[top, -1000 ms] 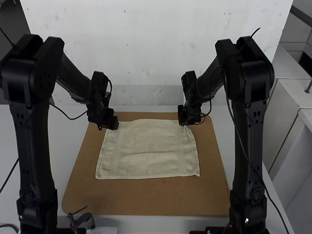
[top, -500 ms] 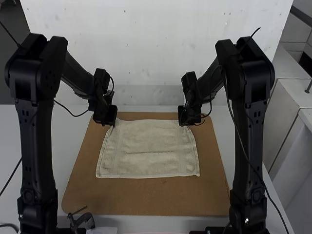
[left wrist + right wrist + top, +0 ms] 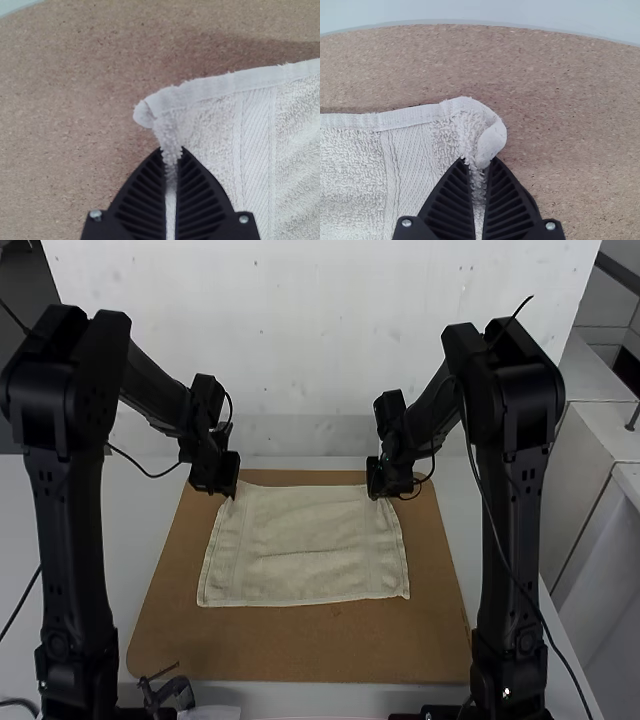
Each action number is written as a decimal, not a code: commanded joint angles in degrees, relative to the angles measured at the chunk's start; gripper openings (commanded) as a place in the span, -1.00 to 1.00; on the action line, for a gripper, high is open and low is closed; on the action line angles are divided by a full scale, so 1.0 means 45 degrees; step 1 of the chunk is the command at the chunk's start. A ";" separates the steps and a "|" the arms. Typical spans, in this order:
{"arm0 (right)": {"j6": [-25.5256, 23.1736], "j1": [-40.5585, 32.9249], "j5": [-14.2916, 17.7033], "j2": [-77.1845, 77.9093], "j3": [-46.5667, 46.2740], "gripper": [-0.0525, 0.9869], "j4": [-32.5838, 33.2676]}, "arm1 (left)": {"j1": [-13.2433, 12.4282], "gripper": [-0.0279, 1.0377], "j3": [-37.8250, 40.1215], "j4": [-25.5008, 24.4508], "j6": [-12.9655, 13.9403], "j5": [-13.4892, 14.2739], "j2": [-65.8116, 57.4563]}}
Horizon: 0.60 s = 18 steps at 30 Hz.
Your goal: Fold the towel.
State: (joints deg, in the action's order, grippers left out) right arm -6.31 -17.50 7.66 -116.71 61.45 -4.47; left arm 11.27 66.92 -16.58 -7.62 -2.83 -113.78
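The cream towel (image 3: 310, 550) lies spread on the brown board, a slight crease across its middle. At its far left corner is my left gripper (image 3: 232, 496); my right gripper (image 3: 378, 496) is at the far right corner. In the left wrist view, the left gripper (image 3: 171, 152) is shut on a pinched fold of the towel (image 3: 295, 135) beside its corner. The right wrist view has the right gripper (image 3: 479, 162) shut on the towel's (image 3: 350, 165) other far corner, whose tip curls over the fingers' ends.
The brown board (image 3: 300, 655) extends around the towel on a pale table (image 3: 130, 530). A pale wall rises beyond the table's far edge. A small dark clamp-like object (image 3: 170, 693) sits at the near edge, beside the left arm's base.
The left gripper has shifted slightly away from the arm bases and a little left, and the towel's far left corner now looks more pinched. The right gripper has hardly moved.
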 commanded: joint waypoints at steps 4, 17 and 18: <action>-0.0317 0.0197 0.0993 0.1481 -0.0433 -0.87 -0.1077 | 0.0074 -0.91 0.0071 -0.0124 -0.0612 -0.0113 0.1631; -0.0220 0.0001 0.0915 0.3942 -0.2542 -0.87 -0.2893 | 0.0602 -0.91 -0.0944 -0.0320 -0.1003 0.0024 0.4288; -0.0181 0.0001 0.0915 0.4079 -0.2738 -0.87 -0.2933 | 0.0680 -0.91 -0.1198 -0.0320 -0.1003 0.0102 0.4366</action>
State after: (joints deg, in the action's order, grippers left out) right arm -7.05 -17.50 10.61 -101.56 50.89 -17.17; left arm 13.10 64.34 -18.02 -11.33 -3.03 -97.21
